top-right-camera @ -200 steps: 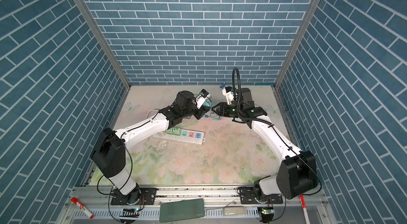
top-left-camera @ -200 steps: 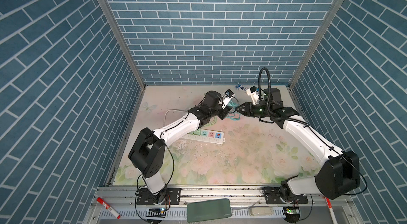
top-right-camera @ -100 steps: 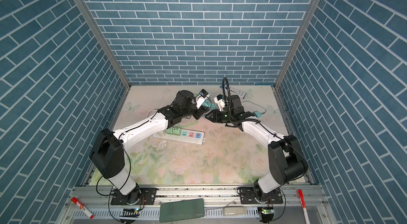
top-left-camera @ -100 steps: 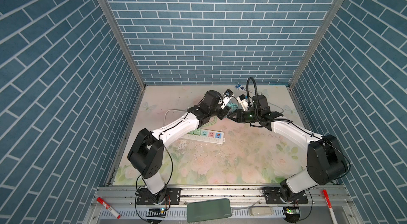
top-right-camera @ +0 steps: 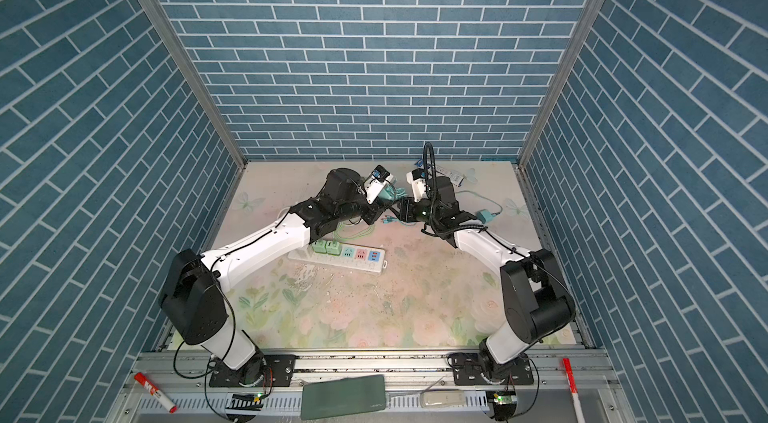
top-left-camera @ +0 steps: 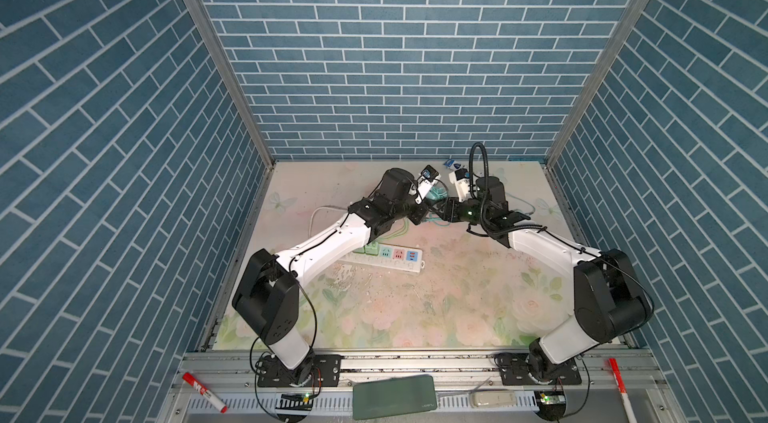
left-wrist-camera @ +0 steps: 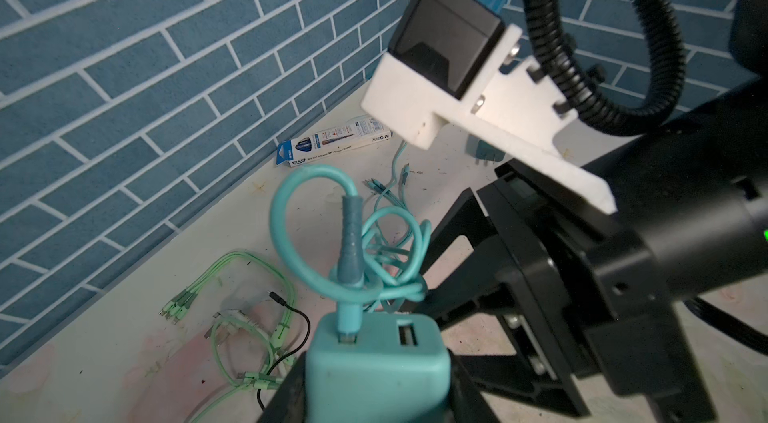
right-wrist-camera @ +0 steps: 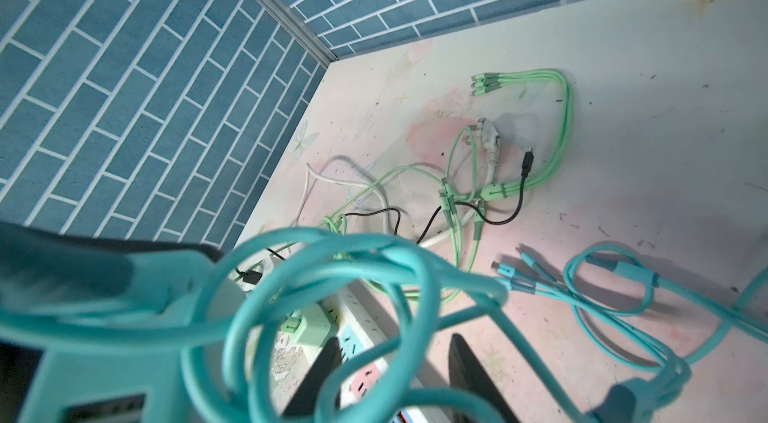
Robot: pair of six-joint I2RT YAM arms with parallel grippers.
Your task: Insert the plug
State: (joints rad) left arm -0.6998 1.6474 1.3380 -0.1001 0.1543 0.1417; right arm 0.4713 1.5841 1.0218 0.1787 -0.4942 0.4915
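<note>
Status: plug (left-wrist-camera: 378,358) (teal USB charger block) is off the table (top-left-camera: 415,308) and in hand, not yet in a socket.

Left gripper (left-wrist-camera: 376,396): jaws closed on the two sides of the plug body, USB face toward the wrist camera. The prongs are hidden, so I cannot tell which way they point.

A teal cable (left-wrist-camera: 351,242) sits in one USB port; the port beside it is empty. The rest of the cable hangs in tangled loops just off the plug.

Right gripper (right-wrist-camera: 395,379): jaws partly open, set close against those loops. Loops cross the gap, but nothing looks pinched.

Location: both wrists meet near the back of the table, and the plug is held up between them. It is well apart from the power strip (top-right-camera: 357,261), which lies flat nearer the front, under the left forearm.

Strip state: two green chargers (top-right-camera: 326,248) are already seated at one end. The blue, pink and red-marked sockets (top-right-camera: 360,253) look free.

Judgement: the pick-up is done and the insertion itself is not begun. Left to do:
- get the cable loops clear
- carry the plug over to a free socket
- turn the prongs down and line them up
- press home

Risk: trailing loops may snag or drag the strip
</note>
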